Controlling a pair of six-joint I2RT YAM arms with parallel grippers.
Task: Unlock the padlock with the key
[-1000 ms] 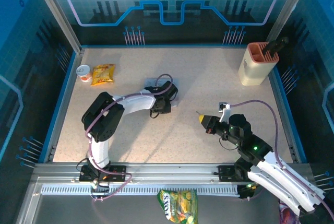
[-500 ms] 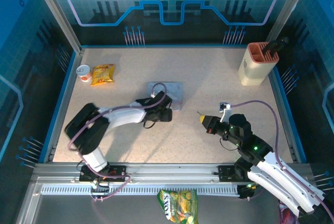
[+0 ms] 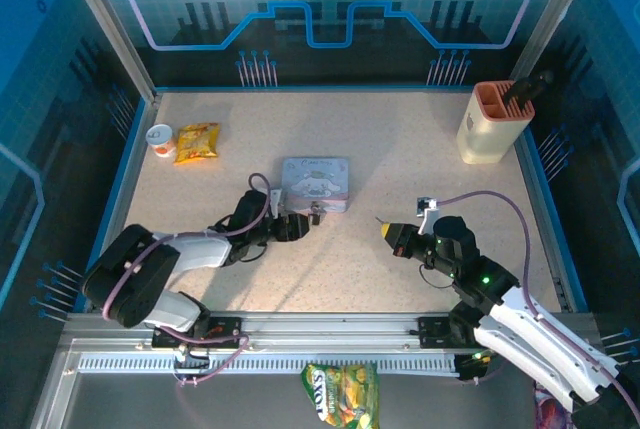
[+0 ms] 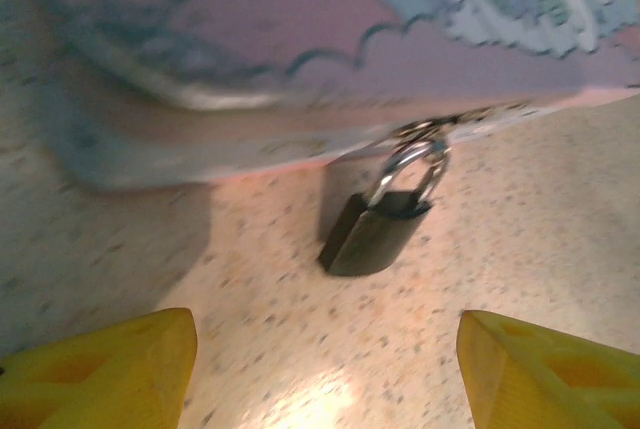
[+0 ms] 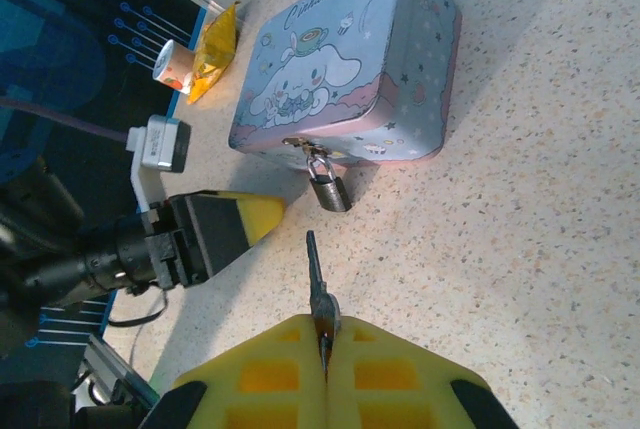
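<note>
The small dark padlock (image 4: 375, 234) hangs by its metal shackle (image 4: 410, 164) from the clasp of the grey-blue cartoon tin (image 3: 316, 183) and rests on the table at the tin's near side (image 5: 330, 191). My left gripper (image 4: 325, 379) lies low on the table just short of the padlock, open, its yellow fingertips (image 4: 100, 369) wide apart with bare table between them. It sits left of the padlock (image 3: 315, 214) in the top view. My right gripper (image 5: 325, 334) is shut on the thin grey key (image 5: 317, 279), whose blade points at the padlock from a short distance.
At the far left lie a yellow snack bag (image 3: 197, 141) and a small cup (image 3: 160, 139). A beige holder (image 3: 492, 121) with a dark tool stands at the far right. A green snack bag (image 3: 342, 394) lies below the table's near rail.
My left arm has pulled back from over the tin toward the near left and stayed low, uncovering the tin and padlock. The right arm with the key has barely moved.
</note>
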